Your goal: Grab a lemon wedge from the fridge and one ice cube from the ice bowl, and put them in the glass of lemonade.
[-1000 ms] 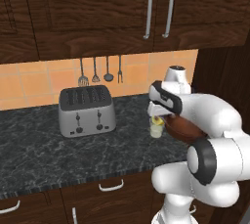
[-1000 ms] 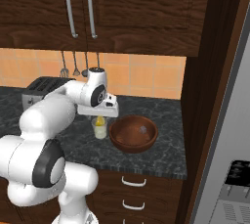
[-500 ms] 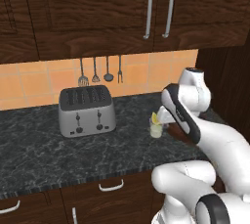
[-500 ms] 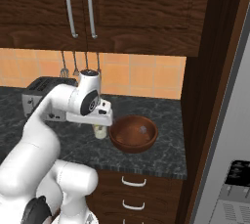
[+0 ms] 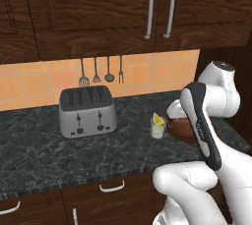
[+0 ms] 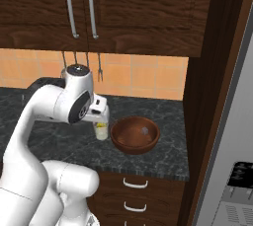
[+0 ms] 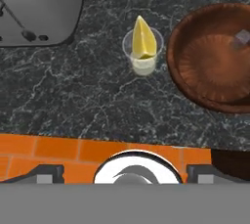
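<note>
While inside glass of lemonade: lemon wedge.

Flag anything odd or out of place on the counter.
The lemon wedge sits in the glass but sticks up above its rim rather than sinking into the lemonade. One ice cube lies in the bowl. No spills show; the toaster stands square.

You won't find any words, numbers, brands or signs to read here; the small lettering on the robot arm's dark band is too blurred.
</note>
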